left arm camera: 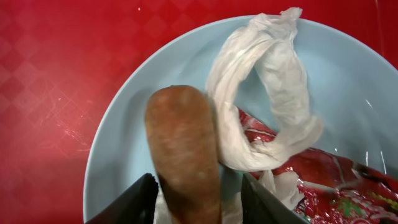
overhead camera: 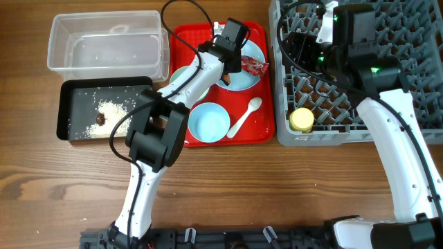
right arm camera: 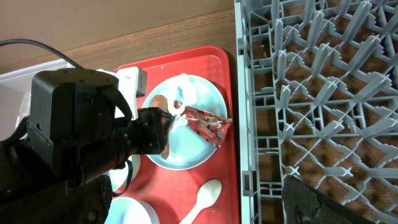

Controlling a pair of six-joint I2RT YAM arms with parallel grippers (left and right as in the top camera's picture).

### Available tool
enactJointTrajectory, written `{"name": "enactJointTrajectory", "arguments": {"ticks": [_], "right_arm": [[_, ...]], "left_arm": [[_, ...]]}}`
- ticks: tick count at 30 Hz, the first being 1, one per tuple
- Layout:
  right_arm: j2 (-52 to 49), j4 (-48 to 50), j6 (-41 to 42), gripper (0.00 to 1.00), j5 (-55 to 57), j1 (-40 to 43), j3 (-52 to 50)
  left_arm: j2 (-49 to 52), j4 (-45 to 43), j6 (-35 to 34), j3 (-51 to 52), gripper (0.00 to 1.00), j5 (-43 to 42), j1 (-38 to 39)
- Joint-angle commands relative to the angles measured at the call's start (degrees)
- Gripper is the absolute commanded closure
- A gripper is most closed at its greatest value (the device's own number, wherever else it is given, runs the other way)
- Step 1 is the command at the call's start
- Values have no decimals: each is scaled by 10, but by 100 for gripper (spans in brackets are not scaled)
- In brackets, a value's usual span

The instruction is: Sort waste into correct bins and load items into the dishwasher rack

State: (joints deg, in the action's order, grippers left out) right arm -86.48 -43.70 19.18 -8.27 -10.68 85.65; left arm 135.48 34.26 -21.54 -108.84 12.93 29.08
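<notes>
**Operator:** Report the surface.
**Technician:** The wooden desk [overhead camera: 228, 187] carries a clear tub [overhead camera: 55, 48], a black tray [overhead camera: 62, 111], a red serving tray [overhead camera: 266, 128] and the grey rack [overhead camera: 415, 41].
**Operator:** Report the arm pose.
**Technician:** The left arm reaches over the serving tray. The left fingers [left arm camera: 134, 202] stand narrow on either side of the sausage, which lies on the light blue plate [left arm camera: 137, 81]. I cannot tell whether they clamp it. The right fingers [right arm camera: 323, 202] hover above the rack, and they stand wide apart.

Left claw [left arm camera: 199, 202] flanks the sausage beside tissue [left arm camera: 273, 81] on the plate [left arm camera: 124, 124].
</notes>
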Motion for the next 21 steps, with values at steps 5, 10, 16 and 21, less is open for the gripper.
{"name": "enactJointTrajectory", "arguments": {"ticks": [5, 10, 16, 21], "right_arm": [[-3, -1, -11, 11, 10, 0, 1], [-3, 0, -12, 11, 10, 0, 1], [-3, 0, -12, 11, 10, 0, 1], [-3, -1, -12, 11, 10, 0, 1]], "left_arm": [[-23, 15, 3, -13, 65, 13, -5], [-47, 15, 3, -13, 69, 13, -5], [-75, 48, 3, -13, 92, 13, -5], [-81, 142, 3, -13, 71, 4, -5]]}}
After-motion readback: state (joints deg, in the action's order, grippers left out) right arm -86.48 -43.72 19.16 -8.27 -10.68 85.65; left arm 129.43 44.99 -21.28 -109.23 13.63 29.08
